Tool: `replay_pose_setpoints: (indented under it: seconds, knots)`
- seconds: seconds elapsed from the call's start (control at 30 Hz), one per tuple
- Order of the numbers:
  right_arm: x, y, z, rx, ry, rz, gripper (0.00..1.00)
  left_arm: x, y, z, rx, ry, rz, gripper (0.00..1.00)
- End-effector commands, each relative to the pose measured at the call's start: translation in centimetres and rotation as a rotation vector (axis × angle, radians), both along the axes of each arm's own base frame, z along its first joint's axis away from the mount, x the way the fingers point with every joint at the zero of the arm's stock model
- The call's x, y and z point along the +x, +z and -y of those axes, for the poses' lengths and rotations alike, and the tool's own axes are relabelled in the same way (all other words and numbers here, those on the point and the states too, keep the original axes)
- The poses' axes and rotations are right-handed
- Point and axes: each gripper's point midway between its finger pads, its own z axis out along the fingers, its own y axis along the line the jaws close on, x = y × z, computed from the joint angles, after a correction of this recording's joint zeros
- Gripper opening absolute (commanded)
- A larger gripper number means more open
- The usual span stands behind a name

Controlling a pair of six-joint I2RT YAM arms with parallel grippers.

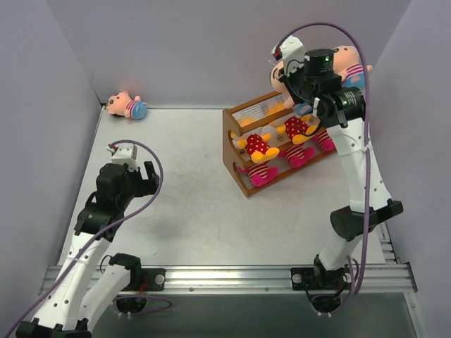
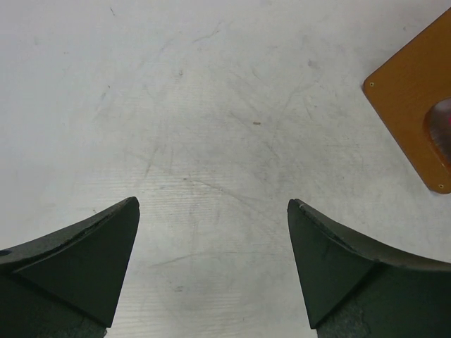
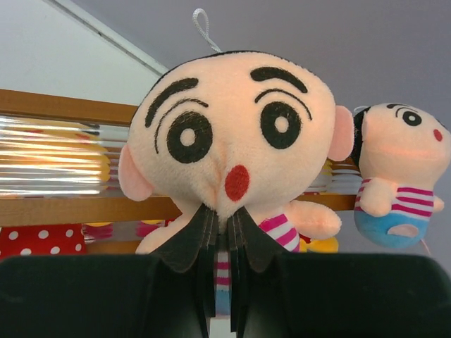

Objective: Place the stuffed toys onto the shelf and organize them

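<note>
1. Lilac-grey walls on three sides, scuffed white table (image 1: 204, 211) below, metal rail (image 1: 225, 276) along the near edge.
2. Shelf (image 1: 243, 151): orange-brown wood with pale rod tiers, on the table's far right, set at an angle, just in front of the right arm.
3. Middle tier, top view: left bear (image 1: 257, 146) and right bear (image 1: 299, 128), both yellow with white-dotted red bodies, lying side by side.
4. Bottom tier: three magenta striped dolls (image 1: 261, 174) in a row, feet outward.
5. Right gripper (image 3: 222, 236): clenched on held boy doll (image 3: 232, 134), thin black fingers pinching just under the chin at the striped shirt.
6. Held boy doll: upright, face to the wrist camera, white loop on top of the head, up in the air close in front of the top tier.
7. Second boy doll (image 3: 398, 176): right of the held one and apart from it, at the shelf's right end. Partly hidden by the arm in top view, so no telling what it rests on.
8. Third boy doll (image 1: 127, 105): lying on the table in the far left corner by the wall, well apart from the shelf.
9. Left gripper (image 2: 213, 208): released, jaws spread wide, nothing between them, bare table below. Corner of the shelf's side panel at the upper right of its view.
</note>
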Motion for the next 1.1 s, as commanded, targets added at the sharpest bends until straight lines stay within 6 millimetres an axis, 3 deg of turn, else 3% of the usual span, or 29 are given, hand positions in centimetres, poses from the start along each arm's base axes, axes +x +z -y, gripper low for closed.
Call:
replay_pose_setpoints:
  seconds: [0.0, 0.17, 0.5, 0.7, 1.07]
  knots:
    - [0.5, 0.5, 0.8, -0.01, -0.043, 0.006, 0.0, 1.7, 1.3, -0.8, 0.043, 0.027, 0.057, 0.94]
    - [2.2, -1.1, 2.0, -0.034, -0.111, -0.028, 0.0, 1.9, 0.8, -1.0, 0.054, 0.036, 0.038, 0.94]
    - [4.7, -1.9, 3.4, -0.026, -0.161, -0.012, 0.0, 1.9, 0.6, -1.1, 0.058, 0.037, 0.034, 0.94]
    - [5.7, -2.4, 3.3, -0.025, -0.161, -0.009, 0.0, 1.9, 0.6, -1.1, 0.059, 0.035, 0.034, 0.94]
    - [7.0, -3.5, 3.3, -0.018, -0.187, -0.01, 0.11, 1.8, 0.5, -1.1, 0.061, 0.032, 0.029, 0.94]
